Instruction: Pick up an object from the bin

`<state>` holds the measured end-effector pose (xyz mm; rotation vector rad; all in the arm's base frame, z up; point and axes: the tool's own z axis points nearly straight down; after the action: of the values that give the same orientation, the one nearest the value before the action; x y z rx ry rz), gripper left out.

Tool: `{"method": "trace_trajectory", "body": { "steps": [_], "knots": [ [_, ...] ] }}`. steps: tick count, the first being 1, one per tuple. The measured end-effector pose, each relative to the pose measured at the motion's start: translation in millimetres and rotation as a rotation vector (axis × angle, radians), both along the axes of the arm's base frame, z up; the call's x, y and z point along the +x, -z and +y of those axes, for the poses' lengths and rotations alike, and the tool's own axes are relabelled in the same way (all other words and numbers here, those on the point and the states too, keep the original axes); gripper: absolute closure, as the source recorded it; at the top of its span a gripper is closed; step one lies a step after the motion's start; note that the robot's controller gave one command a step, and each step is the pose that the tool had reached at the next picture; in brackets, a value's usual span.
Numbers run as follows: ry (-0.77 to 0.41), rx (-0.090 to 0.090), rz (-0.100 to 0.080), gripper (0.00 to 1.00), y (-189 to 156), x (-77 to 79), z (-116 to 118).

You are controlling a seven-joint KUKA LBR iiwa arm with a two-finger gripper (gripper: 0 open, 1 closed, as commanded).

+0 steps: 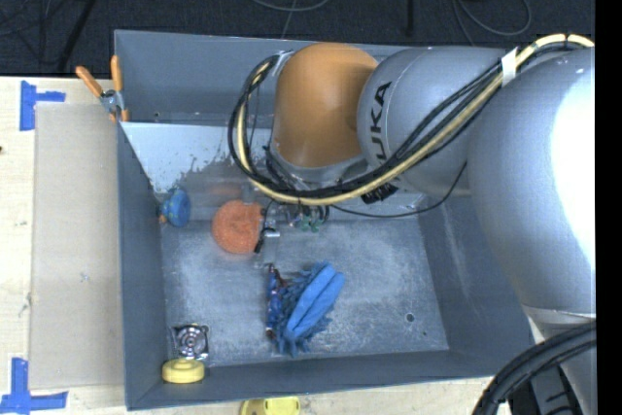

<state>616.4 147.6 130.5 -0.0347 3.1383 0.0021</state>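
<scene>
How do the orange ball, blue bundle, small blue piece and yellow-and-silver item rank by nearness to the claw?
1. Orange ball, just left of the claw.
2. Blue bundle, below it.
3. Small blue piece, left wall.
4. Yellow-and-silver item, bottom-left corner.

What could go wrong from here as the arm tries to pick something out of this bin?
1. The gripper sits at the right edge of the round orange spongy ball, not centred on it. A grasp from there might roll the ball toward the small blue round object at the view's left.
2. The crumpled blue fabric-like bundle lies just below the gripper in the view. A sideways move could snag or drag it.
</scene>
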Motion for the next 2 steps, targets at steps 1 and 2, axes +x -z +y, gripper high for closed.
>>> {"method": "trace_trajectory", "body": {
  "steps": [1, 2],
  "knots": [
    [0.106, 0.000, -0.001, 0.00, 58.8, 0.6, -1.1],
    [0.324, 0.004, -0.012, 1.00, 55.2, 8.1, 3.8]
  ]
}}
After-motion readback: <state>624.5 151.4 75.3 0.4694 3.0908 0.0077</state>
